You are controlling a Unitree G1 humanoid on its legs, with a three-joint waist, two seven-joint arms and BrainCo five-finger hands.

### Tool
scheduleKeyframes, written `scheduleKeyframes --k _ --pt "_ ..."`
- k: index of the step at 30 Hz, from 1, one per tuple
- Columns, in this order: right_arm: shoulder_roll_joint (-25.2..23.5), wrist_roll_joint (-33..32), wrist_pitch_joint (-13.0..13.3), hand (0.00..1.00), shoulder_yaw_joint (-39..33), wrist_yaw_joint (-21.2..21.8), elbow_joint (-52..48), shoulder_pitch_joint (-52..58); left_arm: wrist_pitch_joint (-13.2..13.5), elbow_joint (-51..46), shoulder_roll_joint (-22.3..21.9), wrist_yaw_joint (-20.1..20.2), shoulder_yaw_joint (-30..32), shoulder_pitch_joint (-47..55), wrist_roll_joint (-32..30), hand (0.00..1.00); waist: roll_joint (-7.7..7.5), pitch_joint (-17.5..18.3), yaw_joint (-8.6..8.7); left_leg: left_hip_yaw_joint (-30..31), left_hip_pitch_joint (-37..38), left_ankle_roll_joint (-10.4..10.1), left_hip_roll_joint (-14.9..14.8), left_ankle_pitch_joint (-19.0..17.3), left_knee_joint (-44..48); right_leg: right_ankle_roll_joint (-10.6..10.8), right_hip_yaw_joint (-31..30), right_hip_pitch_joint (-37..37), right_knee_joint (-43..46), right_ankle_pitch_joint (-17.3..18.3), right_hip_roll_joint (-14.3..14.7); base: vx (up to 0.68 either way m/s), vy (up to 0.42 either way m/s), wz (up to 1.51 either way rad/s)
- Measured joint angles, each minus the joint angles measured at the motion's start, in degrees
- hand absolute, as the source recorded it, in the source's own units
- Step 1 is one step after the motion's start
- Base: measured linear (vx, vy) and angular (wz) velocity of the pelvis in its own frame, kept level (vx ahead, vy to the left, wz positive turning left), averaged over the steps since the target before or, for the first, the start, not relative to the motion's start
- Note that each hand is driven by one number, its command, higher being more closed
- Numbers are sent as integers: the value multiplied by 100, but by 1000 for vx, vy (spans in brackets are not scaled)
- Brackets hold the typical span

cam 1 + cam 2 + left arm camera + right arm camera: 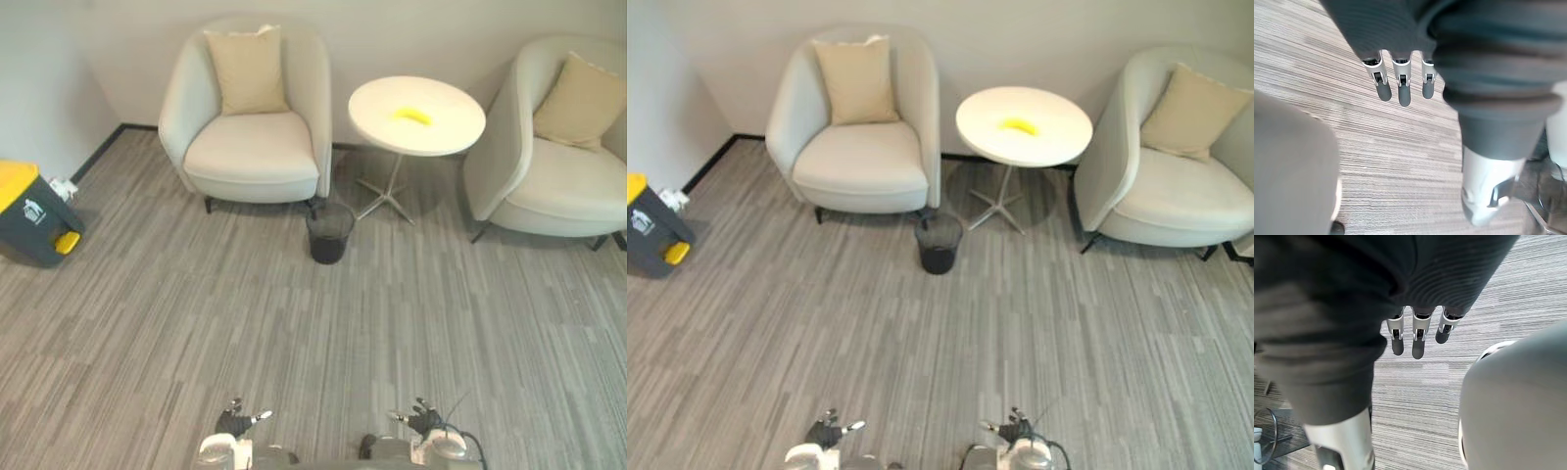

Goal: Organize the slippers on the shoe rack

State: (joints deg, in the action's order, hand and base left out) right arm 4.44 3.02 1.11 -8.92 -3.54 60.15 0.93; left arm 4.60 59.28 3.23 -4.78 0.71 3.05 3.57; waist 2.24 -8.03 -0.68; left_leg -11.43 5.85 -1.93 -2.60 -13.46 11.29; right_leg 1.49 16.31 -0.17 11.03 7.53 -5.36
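My left hand (235, 422) hangs low at the bottom edge of the eye views, over the grey striped carpet. In the left wrist view its fingers (1399, 88) point straight down with nothing between them. My right hand (423, 420) hangs at the same height to the right. Its fingers (1418, 338) are also straight and hold nothing in the right wrist view. Both hands are open above bare floor.
A cream armchair (250, 147) stands at the back left, a second one (558, 166) at the back right. Between them is a round white table (416, 116) with a yellow object (412, 116). A small black bin (328, 233) stands before it. A grey bin with a yellow lid (29, 211) sits far left.
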Motion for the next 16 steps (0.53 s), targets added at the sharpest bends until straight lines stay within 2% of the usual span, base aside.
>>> scheduleKeyframes --k 1,5,16 --pt "32 21 -12 0 -8 3 127 -35 -1 -2 -14 5 -15 1 -2 0 55 53 -25 12 -71 -37 -72 81 -19 -39 -100 159 -514 -291 168 27 -73 -35" --pt "12 37 -24 0 -111 -2 193 -24 -2 -2 24 4 -12 -23 -3 0 -22 60 -113 37 -144 -44 -83 226 -56 -131 -286 417 -1454 -844 370 16 -74 -32" --pt "0 53 -32 0 -214 -107 213 34 -1 206 51 7 67 -109 -8 0 -131 54 -147 327 183 -49 -56 220 -277 -144 -410 663 -1660 -1089 426 -50 1 -5"
